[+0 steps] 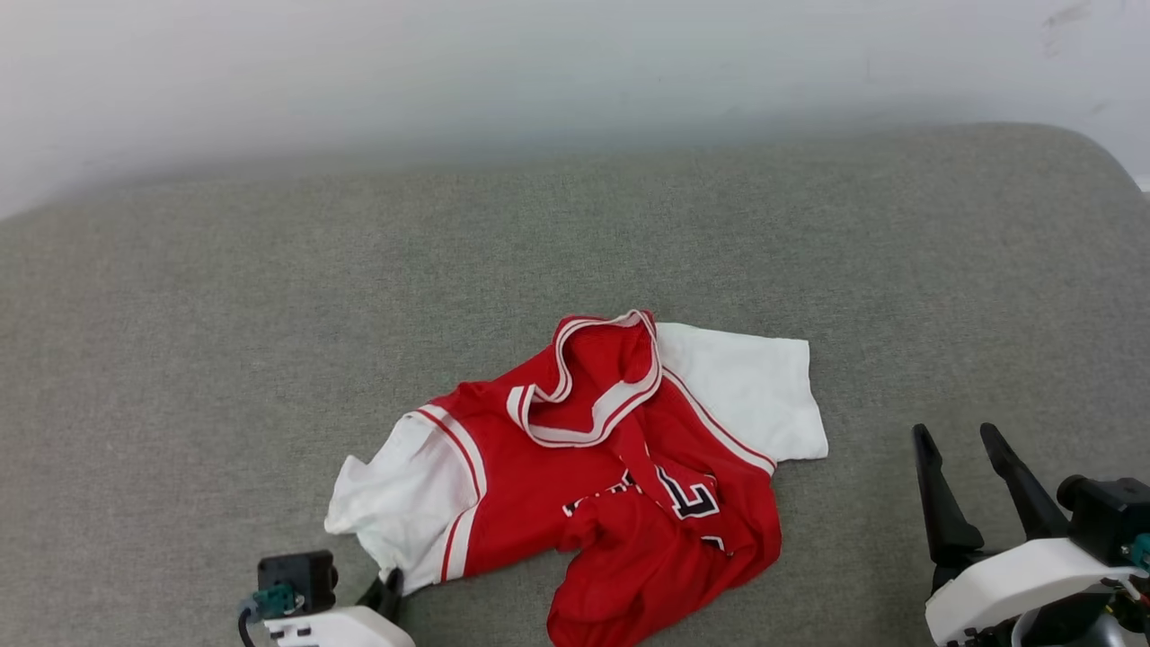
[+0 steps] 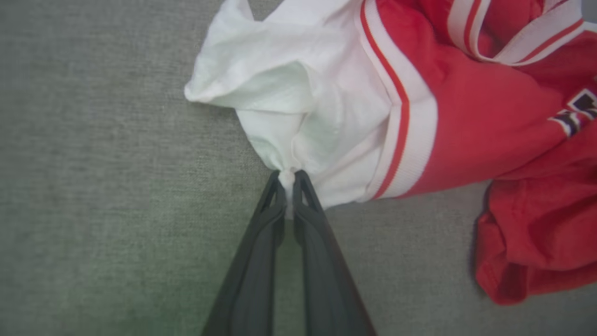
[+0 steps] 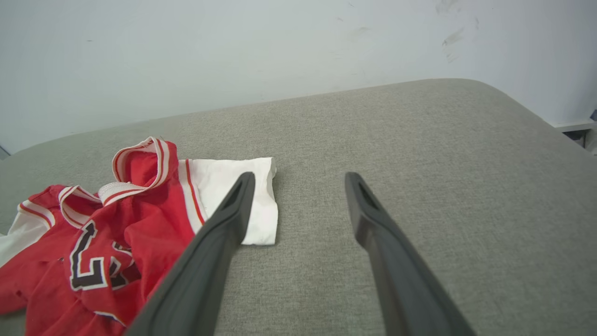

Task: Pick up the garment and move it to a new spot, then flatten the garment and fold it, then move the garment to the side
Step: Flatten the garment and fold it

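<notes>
Grey cushion, rumpled shirt, one sleeve pinched

Grey woven cushion point(image 1: 225, 314) below a pale wall point(image 1: 539, 63) carries the garment point(image 1: 539, 485), which lies crumpled with its dark lettering creased. At the garment's left edge the left gripper point(image 2: 290, 179) reaches in low, fingers nearly together, pinching a bunched bit of the white sleeve point(image 2: 280, 93). Off the garment's right side, apart from its other sleeve, the right gripper point(image 1: 955, 433) has its fingers spread wide, holding nothing.

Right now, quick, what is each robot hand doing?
Left gripper: jaws closed, pinching the garment by its white sleeve.
Right gripper: jaws open, holding nothing.
</notes>
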`<state>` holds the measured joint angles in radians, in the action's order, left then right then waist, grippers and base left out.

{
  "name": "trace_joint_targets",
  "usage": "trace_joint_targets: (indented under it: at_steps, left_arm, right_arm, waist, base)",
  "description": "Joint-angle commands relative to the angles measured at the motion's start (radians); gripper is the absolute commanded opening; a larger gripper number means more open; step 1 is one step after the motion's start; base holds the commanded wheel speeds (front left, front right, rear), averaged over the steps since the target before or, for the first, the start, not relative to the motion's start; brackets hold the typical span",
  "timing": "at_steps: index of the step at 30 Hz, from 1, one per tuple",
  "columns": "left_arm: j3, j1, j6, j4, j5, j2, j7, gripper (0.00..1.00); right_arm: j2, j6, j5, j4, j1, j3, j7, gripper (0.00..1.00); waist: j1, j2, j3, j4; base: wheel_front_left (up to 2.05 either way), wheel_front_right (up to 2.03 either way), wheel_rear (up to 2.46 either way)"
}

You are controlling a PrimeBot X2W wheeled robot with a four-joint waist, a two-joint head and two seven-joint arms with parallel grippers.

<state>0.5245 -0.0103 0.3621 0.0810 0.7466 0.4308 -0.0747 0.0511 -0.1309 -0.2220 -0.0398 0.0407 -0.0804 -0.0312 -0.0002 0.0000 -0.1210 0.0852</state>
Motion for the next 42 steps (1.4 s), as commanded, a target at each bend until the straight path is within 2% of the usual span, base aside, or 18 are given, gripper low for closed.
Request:
trace_joint_targets:
  at_steps: [1,2,3,4,5,10,13,20,25,30,31,37,42]
  left_arm:
    - [-0.001,0.017,-0.01,0.028,0.014,-0.022,0.025,0.0]
    - [0.002,0.022,-0.016,0.039,0.022,-0.031,0.024,0.0]
    - [0.0,0.018,-0.021,0.046,0.024,-0.041,0.039,0.14]
    - [-0.005,0.011,-0.026,0.054,0.028,-0.048,0.051,0.64]
    - [-0.004,0.001,-0.028,0.062,0.017,-0.048,0.069,1.0]
    - [-0.032,-0.031,-0.041,0.062,-0.016,-0.06,0.191,1.0]
    - [-0.061,-0.049,-0.038,0.049,-0.051,-0.048,0.277,1.0]
    - [-0.104,-0.081,-0.039,-0.017,-0.136,-0.033,0.334,1.0]
    - [-0.124,-0.105,-0.042,-0.068,-0.184,-0.036,0.339,1.0]
    - [-0.133,-0.135,-0.047,-0.107,-0.211,-0.057,0.34,1.0]
    - [-0.133,-0.135,-0.047,-0.107,-0.211,-0.057,0.34,1.0]
    - [-0.159,-0.163,-0.057,-0.153,-0.246,-0.097,0.34,1.0]
    - [-0.178,-0.185,-0.081,-0.169,-0.272,-0.132,0.34,1.0]
  right_arm:
    - [-0.001,0.0,0.004,-0.013,0.014,-0.002,-0.009,1.0]
    - [-0.001,0.0,0.005,-0.016,0.015,-0.002,-0.011,1.0]
    - [-0.001,0.0,0.006,-0.02,0.018,-0.003,-0.014,1.0]
    - [-0.001,0.0,0.006,-0.025,0.02,-0.003,-0.018,1.0]
    - [-0.001,0.0,0.008,-0.028,0.022,-0.005,-0.02,1.0]
    - [-0.001,0.0,0.004,-0.032,0.026,-0.016,-0.033,1.0]
    - [-0.001,0.0,-0.011,-0.025,0.017,-0.017,-0.049,1.0]
    - [0.014,0.0,-0.065,0.051,-0.034,-0.046,-0.151,1.0]
    - [0.079,0.0,-0.142,0.142,-0.102,-0.058,-0.273,1.0]
    - [0.162,0.0,-0.204,0.226,-0.202,-0.031,-0.443,1.0]
    - [0.162,0.0,-0.204,0.226,-0.202,-0.031,-0.443,1.0]
    - [0.237,0.0,-0.254,0.268,-0.349,0.036,-0.602,1.0]
    - [0.293,0.0,-0.249,0.306,-0.479,0.103,-0.661,1.0]
  waist:
    - [0.0002,0.0,0.011,-0.001]
    - [0.0002,0.0,0.015,-0.001]
    - [0.0002,0.0,0.019,-0.001]
    - [0.0002,0.0,0.023,-0.001]
    - [0.0002,0.0,0.027,-0.001]
    - [0.0002,0.0,0.048,-0.003]
    - [0.0002,0.0,0.058,-0.004]
    - [0.0002,0.0,0.06,-0.027]
    - [0.0002,0.0,0.024,-0.071]
    - [0.0002,0.0,-0.026,-0.127]
    - [0.0002,0.0,-0.026,-0.127]
    - [0.0002,0.0,-0.106,-0.189]
    - [0.0002,0.0,-0.167,-0.223]
  base:
    - [0.0,0.0,0.0]
    - [0.0,0.0,0.0]
    - [0.0,0.0,0.0]
    - [0.0,0.0,0.0]
    - [0.0,0.0,0.0]
    - [0.0,0.0,0.0]
    - [0.0,0.0,0.0]
    - [0.0,0.0,0.0]
    - [0.0,0.0,0.0]
    - [0.0,0.0,0.0]
    - [0.0,0.0,0.0]
    - [0.0,0.0,0.0]
    - [0.0,0.0,0.0]
